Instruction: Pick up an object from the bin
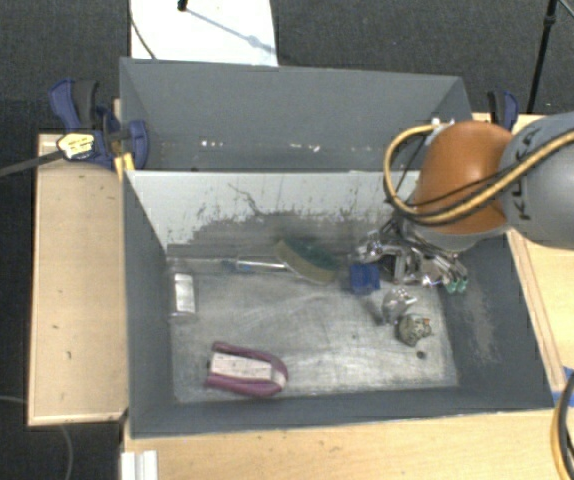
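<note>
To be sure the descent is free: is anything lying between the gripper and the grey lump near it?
Nothing visible does. The gripper hangs right beside the grey lump, at the right of the bin floor. A small blue thing lies close on the gripper's other side, off that path.

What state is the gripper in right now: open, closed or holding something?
Gripper: cannot be told; it hangs beside a small blue block.
</note>
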{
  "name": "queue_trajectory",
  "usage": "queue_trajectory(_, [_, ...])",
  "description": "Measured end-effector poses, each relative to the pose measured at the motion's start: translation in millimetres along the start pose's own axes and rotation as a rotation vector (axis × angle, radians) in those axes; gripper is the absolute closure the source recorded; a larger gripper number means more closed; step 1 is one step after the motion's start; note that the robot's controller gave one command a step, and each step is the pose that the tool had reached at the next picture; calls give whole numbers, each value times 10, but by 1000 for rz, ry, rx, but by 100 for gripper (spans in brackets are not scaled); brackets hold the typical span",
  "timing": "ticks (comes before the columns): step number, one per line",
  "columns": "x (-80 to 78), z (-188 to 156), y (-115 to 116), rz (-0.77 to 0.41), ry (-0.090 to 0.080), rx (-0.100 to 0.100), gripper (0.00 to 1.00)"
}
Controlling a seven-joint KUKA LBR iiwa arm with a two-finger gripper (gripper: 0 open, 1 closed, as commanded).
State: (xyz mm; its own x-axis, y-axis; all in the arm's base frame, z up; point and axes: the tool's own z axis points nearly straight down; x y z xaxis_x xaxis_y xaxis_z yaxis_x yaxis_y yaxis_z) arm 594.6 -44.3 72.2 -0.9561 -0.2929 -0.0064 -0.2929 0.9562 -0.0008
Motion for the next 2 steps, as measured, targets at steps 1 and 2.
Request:
queue_trajectory(1, [-18, -34, -9, 2, -5, 2, 100])
queue_trajectory(2, [414, -2783, 360, -150, -6, 3, 100])
